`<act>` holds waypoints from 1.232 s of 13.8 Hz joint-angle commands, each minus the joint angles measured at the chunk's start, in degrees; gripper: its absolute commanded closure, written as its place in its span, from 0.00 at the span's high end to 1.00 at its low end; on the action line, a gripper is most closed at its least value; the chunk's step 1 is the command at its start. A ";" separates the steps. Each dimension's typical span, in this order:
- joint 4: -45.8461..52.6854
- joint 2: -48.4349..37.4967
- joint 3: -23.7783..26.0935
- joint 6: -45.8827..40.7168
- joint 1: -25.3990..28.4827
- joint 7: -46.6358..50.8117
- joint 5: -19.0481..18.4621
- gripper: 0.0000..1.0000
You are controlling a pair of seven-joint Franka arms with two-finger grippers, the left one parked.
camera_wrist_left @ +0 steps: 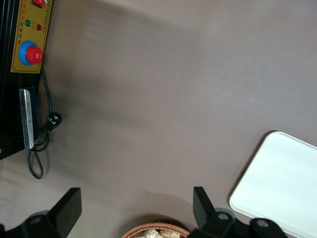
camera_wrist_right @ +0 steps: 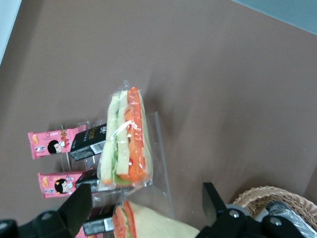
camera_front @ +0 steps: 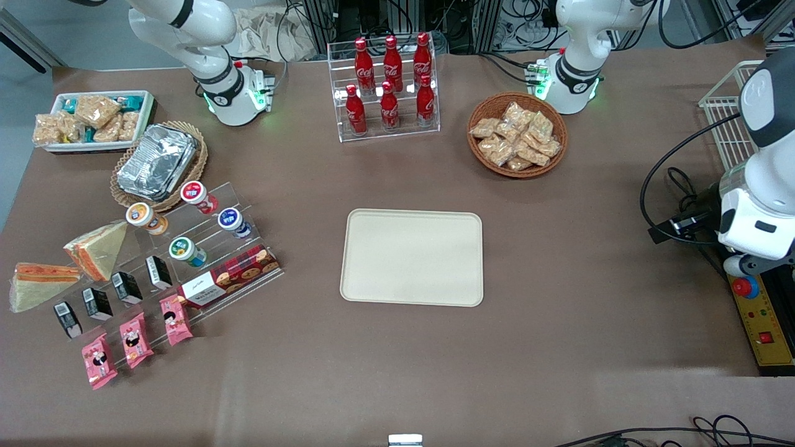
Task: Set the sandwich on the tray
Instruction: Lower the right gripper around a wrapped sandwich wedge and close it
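Start of the job, nothing picked yet. The gripper (camera_wrist_right: 146,191) is out of the front view. In the right wrist view it hangs high over the working arm's end of the table, fingers (camera_wrist_right: 81,198) spread wide with nothing between them.

- The sandwich (camera_front: 96,249) is a wrapped wedge propped against the clear acrylic step rack (camera_front: 186,248), filling edge turned up. That edge shows between the fingers (camera_wrist_right: 148,223), so I take this wedge as the target, though that's a judgement.
- A second wrapped wedge (camera_front: 38,284) lies just beside it, nearer the front camera and nearer the table edge. It stands on its bread side with the filling strip facing up at the wrist camera (camera_wrist_right: 126,141).
- Both are tilted up like shop display, which gives the fingers bread faces to close across.

The pick spot is crowded. Black packets (camera_front: 112,297) and pink snack packs (camera_front: 133,340) sit on the rack steps close by, yoghurt cups (camera_front: 186,251) are above them, and the wicker basket of foil trays (camera_front: 158,164) is near. The rack's clear edges are hard to see and could catch a finger.

The tray (camera_front: 413,257) lies flat mid-table, well apart from the sandwich, with bare brown cloth all round it and a low rim. The run from rack to tray looks open, so the drop should be easy.
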 commanded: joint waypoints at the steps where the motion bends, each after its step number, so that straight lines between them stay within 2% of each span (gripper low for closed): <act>1: 0.77 2.47 0.04 2.62 0.02 -0.58 1.77 0.99; 4: 0.77 3.79 0.13 5.08 -0.16 -1.36 2.38 0.99; 9: 0.77 4.49 0.13 7.36 -0.24 -3.57 6.33 0.99; 15: 0.86 7.21 0.13 8.78 -0.42 -4.53 7.04 0.99; 17: 0.95 7.83 0.04 9.04 -0.60 -6.72 8.87 0.99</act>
